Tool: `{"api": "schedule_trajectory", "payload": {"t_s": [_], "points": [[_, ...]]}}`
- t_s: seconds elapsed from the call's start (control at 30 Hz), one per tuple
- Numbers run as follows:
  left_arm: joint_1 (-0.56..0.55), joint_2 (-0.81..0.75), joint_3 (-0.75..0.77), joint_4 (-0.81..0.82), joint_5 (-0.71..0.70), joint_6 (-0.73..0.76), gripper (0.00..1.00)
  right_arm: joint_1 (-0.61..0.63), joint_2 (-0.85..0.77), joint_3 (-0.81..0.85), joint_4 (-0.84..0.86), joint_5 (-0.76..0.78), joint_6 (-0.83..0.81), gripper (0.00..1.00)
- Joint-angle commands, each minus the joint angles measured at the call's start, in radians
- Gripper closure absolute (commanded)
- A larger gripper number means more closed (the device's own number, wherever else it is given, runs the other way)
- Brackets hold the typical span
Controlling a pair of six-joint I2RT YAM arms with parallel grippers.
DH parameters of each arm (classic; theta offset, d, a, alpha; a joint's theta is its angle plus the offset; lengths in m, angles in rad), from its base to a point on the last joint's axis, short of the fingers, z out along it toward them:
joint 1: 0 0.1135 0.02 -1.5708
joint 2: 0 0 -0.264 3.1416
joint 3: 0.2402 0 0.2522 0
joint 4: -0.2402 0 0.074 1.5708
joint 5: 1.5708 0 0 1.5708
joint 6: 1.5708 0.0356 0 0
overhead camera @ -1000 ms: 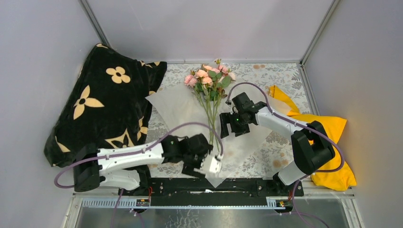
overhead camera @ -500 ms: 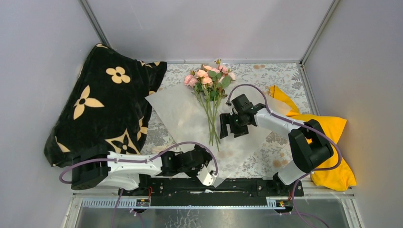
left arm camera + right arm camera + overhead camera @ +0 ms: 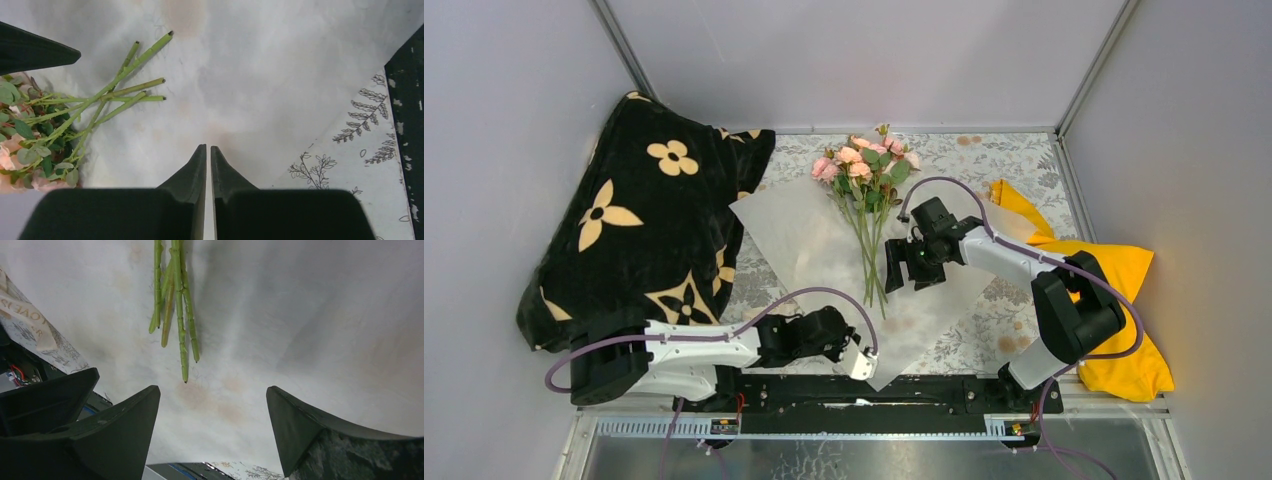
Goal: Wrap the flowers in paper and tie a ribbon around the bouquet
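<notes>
White paper (image 3: 799, 235) lies cornerwise on the desk (image 3: 1014, 160), with the flowers (image 3: 864, 170) along it and the stems (image 3: 871, 260) pointing toward me. My left gripper (image 3: 861, 362) sits at the near corner, jaws closed to a slit; I can't tell if the sheet is caught. I'd confirm the pinch, then fold slowly over the stems without dragging them. My right gripper (image 3: 911, 272) hovers open beside the stems. Its wrist view shows a beige lettered strip, likely the ribbon (image 3: 27, 320); overhead misses it.
</notes>
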Motion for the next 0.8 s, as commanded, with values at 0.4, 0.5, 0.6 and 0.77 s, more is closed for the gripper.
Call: {"api": "schedule_trajectory", "payload": {"t_s": [0.4, 0.5, 0.6, 0.77], "points": [[-0.18, 0.032, 0.105, -0.191, 0.169, -0.072, 0.22, 0.002, -0.028, 0.035, -0.058, -0.032, -0.054, 0.13], [-0.192, 0.087, 0.071, -0.112, 0.125, -0.064, 0.19, 0.002, -0.022, 0.032, -0.05, -0.04, -0.05, 0.13], [-0.19, 0.124, 0.067, -0.039, 0.063, -0.052, 0.21, 0.002, -0.02, 0.034, -0.05, -0.046, -0.048, 0.13], [-0.162, 0.123, 0.051, 0.036, 0.05, -0.048, 0.43, 0.002, -0.034, 0.03, -0.051, -0.047, -0.047, 0.14]]}}
